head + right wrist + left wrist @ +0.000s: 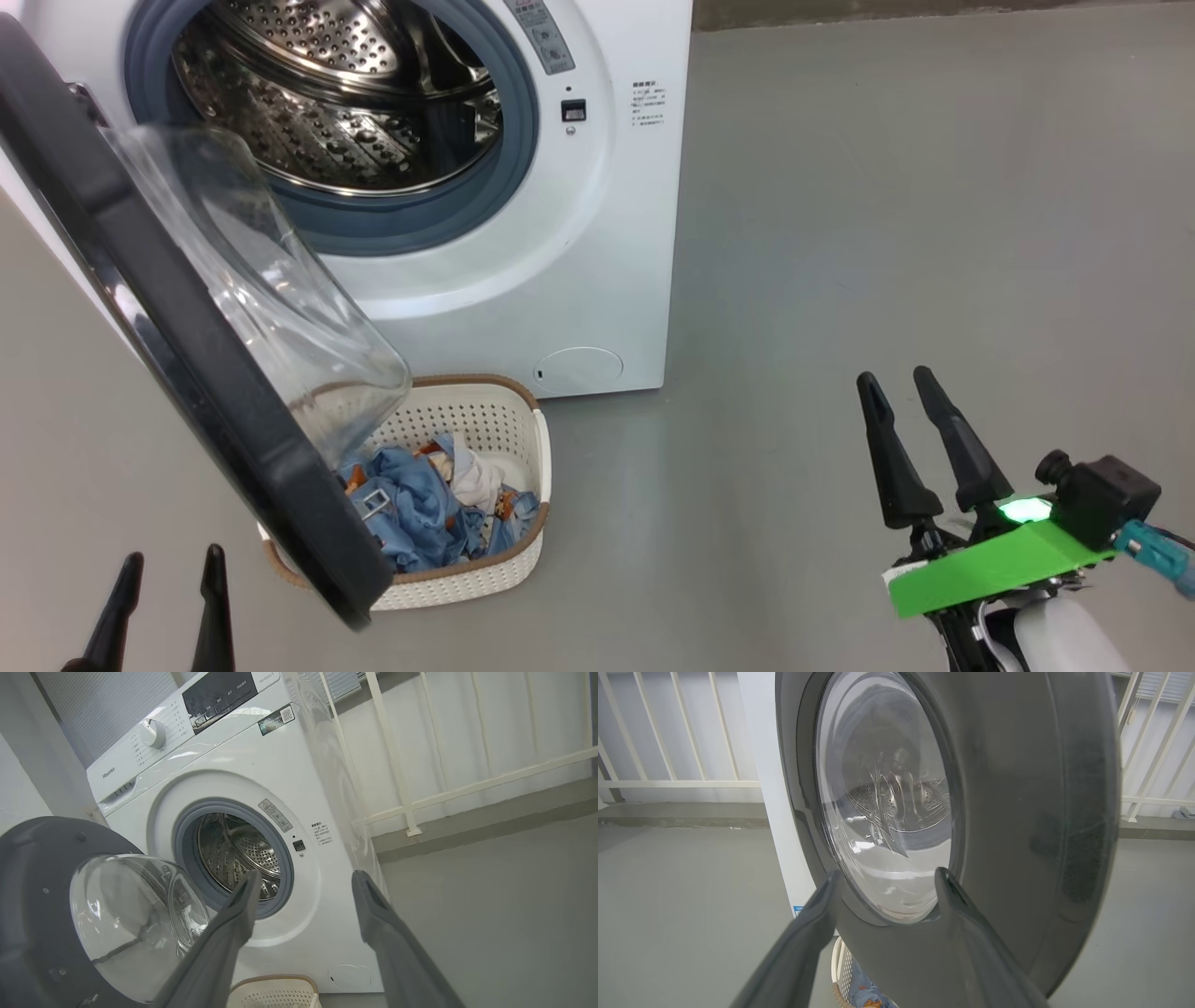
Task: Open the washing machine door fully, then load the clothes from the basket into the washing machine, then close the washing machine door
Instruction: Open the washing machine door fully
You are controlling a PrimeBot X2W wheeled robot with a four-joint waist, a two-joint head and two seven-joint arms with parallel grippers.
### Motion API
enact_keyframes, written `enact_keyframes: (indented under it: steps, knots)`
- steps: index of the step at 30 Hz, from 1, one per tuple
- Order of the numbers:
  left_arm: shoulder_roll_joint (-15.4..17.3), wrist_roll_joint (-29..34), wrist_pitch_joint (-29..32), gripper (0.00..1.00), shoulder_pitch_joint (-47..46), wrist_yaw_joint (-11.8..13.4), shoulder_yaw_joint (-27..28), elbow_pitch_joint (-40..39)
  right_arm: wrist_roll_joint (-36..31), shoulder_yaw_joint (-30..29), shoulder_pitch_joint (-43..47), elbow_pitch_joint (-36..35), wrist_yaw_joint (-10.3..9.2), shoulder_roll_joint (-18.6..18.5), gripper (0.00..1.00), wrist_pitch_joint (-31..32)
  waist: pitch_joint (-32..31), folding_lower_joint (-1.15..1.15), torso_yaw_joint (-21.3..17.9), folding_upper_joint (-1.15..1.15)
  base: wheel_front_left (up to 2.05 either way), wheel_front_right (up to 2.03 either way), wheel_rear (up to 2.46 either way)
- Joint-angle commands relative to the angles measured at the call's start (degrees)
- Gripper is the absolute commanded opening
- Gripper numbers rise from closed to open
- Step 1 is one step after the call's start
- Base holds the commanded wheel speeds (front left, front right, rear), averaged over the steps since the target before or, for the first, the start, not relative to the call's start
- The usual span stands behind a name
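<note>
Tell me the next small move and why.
Probably bring the right gripper across to the inner side of the washing machine door and push it further left. The door hangs over the basket, hiding part of the clothes, so it does not look fully open; that gripper is open and empty.

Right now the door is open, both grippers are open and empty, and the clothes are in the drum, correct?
One thing is wrong: the clothes are in the basket, not the drum, as the head view shows. The door is open, and the left gripper and right gripper are open and empty.
</note>
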Motion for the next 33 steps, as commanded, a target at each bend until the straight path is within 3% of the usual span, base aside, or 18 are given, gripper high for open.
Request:
enact_keyframes:
  steps: [1,17,33]
  knots:
    - [0.9,0.7,-0.5,1.0,-0.7,-0.2,1.7,-1.6,-3.7,0.4,0.4,-2.3,0.1,0.7,1.0,-0.5,0.0,0.0,0.0,0.0,0.0,0.0,0.0]
    - [0.1,1.8,-0.5,1.0,-0.2,-0.2,0.9,-1.6,-25.3,-7.7,8.1,-3.2,0.1,4.8,1.0,-0.5,-1.0,0.0,0.3,0.0,0.0,0.0,0.0]
    - [-1.0,2.8,-0.5,1.0,-0.1,-0.2,2.0,-0.4,-29.1,-10.0,9.0,0.4,0.1,5.5,1.0,-0.5,-1.5,0.0,0.6,0.0,0.0,0.0,0.0]
